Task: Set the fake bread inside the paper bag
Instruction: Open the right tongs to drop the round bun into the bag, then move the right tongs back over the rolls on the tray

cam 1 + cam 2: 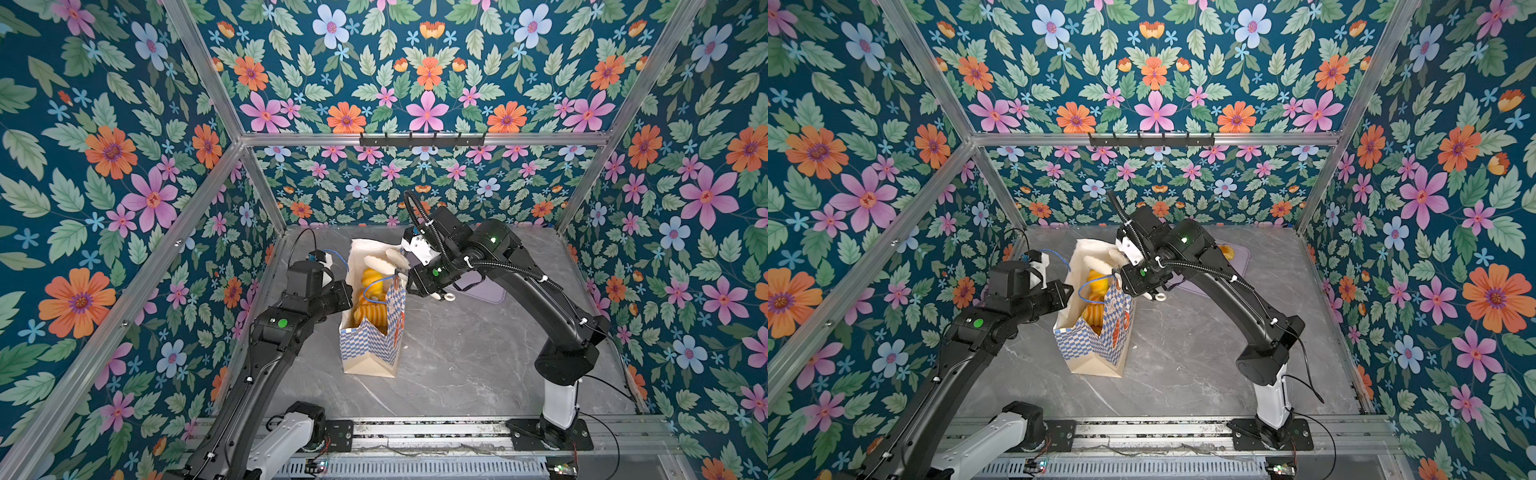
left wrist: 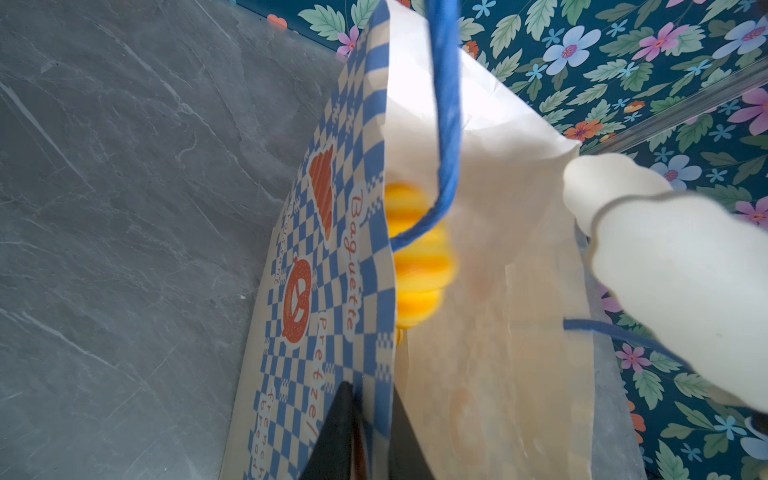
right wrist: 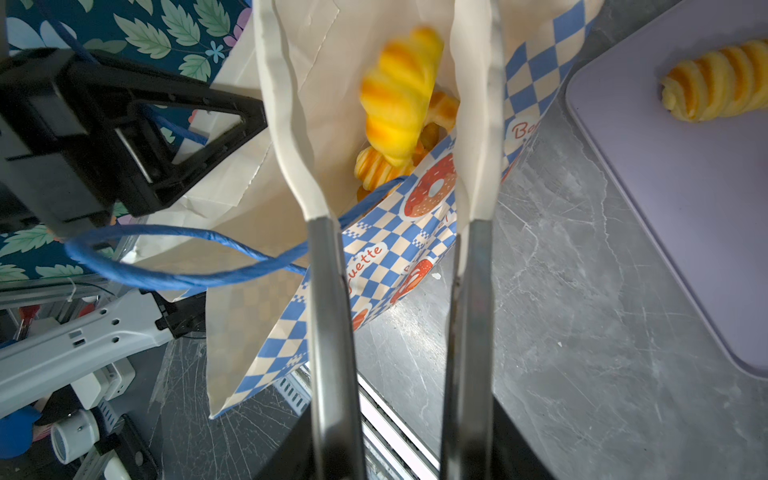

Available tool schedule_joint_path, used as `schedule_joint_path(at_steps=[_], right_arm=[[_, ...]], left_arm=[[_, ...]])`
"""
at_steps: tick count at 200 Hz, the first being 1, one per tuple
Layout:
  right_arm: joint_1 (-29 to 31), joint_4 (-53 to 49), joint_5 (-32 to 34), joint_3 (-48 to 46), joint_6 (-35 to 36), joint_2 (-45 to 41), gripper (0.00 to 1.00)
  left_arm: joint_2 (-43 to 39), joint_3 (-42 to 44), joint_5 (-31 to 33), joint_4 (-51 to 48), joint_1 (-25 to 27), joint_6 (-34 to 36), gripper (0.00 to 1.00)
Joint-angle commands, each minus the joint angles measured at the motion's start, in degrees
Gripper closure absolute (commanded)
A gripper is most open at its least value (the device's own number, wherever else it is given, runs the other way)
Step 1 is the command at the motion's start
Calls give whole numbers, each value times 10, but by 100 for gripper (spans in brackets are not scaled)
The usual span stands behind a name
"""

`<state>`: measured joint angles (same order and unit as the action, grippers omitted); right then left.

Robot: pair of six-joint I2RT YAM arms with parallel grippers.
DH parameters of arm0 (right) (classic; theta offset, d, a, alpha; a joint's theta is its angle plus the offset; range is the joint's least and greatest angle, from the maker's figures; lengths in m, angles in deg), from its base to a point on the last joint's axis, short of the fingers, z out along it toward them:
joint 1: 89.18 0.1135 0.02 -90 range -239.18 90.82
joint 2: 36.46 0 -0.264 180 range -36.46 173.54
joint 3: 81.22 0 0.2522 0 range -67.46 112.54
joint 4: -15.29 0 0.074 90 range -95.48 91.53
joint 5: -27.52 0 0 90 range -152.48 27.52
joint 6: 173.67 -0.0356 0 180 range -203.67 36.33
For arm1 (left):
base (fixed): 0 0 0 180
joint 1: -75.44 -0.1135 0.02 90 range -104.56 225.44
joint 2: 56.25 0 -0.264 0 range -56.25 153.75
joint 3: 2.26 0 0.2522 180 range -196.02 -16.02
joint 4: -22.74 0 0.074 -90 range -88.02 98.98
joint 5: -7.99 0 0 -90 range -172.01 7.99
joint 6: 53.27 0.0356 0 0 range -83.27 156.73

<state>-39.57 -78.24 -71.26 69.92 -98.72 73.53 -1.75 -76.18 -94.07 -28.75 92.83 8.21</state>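
The blue-and-white checkered paper bag (image 1: 365,345) (image 1: 1096,345) stands upright mid-table with its mouth held open. My left gripper (image 1: 343,286) (image 2: 372,399) is shut on the bag's left rim, one jaw outside the wall and one inside. Over the mouth, my right gripper (image 1: 386,259) (image 3: 370,16) is open, its long white-tipped fingers (image 2: 665,257) spread. A blurred golden croissant (image 3: 399,95) is loose between them, just inside the bag. Several pieces of fake bread (image 1: 368,291) (image 2: 415,266) lie lower in the bag. One twisted pastry (image 3: 719,83) (image 1: 1225,250) lies on the lilac tray.
The flat lilac tray (image 3: 685,208) (image 1: 1237,262) lies on the grey marble table (image 1: 457,365) behind the right arm. A blue cord handle (image 3: 187,257) loops across the bag mouth beside the right fingers. Floral walls and aluminium posts enclose the table.
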Motion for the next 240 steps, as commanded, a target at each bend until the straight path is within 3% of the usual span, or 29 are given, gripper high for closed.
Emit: schedule_joint_path(at_steps=[1,144,240], right_arm=[[1,7,3,6,2,0,53],[1,74,95,-16,-22,-62,59],[-36,163,128,-134,-58,-170,58]], left_arm=[[-2,-3,1,-3,0,-1,84],[-4,-1,3,-4,0,-1,84],[-6,-1,2,-4,0,-1,84]])
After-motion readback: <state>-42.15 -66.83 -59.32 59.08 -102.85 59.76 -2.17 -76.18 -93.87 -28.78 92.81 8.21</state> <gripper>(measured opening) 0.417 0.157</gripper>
